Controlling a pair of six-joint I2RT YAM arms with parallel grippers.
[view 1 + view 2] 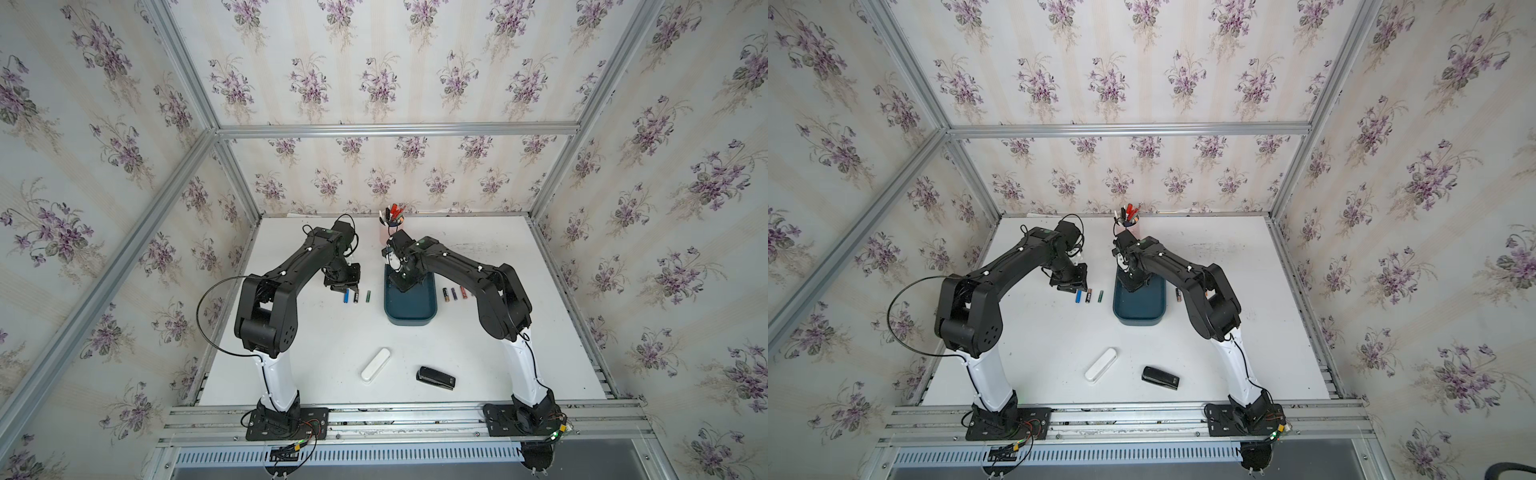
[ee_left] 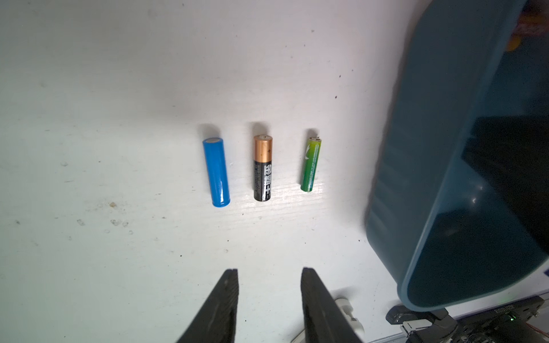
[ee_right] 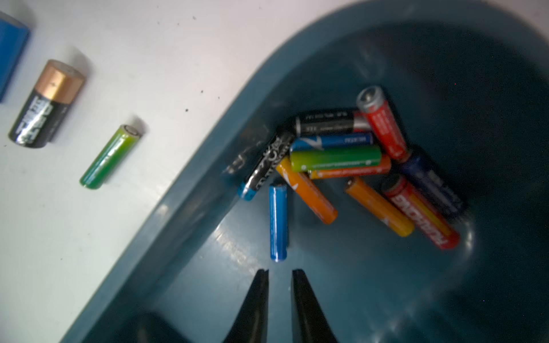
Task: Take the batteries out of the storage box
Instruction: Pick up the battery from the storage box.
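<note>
**Eleven in the box, six out on the table**

The right gripper [image 3: 280,270] is down inside the storage box [image 3: 166,225], which sits on the table [image 1: 316,353] between the two arms. Its fingers are almost together, with only a thin gap and nothing in it. Just past the tips lies a lone blue battery [image 3: 278,221], its long axis aimed straight at that gap.

Behind it is the pile [image 3: 350,160], heaped in the box's rounded end. I count eleven batteries in the box: three orange, two blue, two red, two black, one green and one dark navy. Four in the middle lie side by side, parallel. The rest cross them at angles.

On the left arm's side of the box there's a row of three: blue battery [image 2: 216,172], black-and-copper battery [image 2: 263,167], green battery [image 2: 311,164]. They lie apart from one another and parallel, long axes along the box's long wall. The copper cap points toward the pile end. The left gripper [image 2: 269,269] hangs over the table off the row's other ends, fingers apart and empty.

On the box's opposite long side, a top view shows three more [image 1: 454,294] lying the same way, close beside the right arm.

There's one pink pen cup [image 1: 390,227] just beyond the pile end. One white case [image 1: 375,364] and one black stapler [image 1: 435,378] lie well apart, off the other end.
</note>
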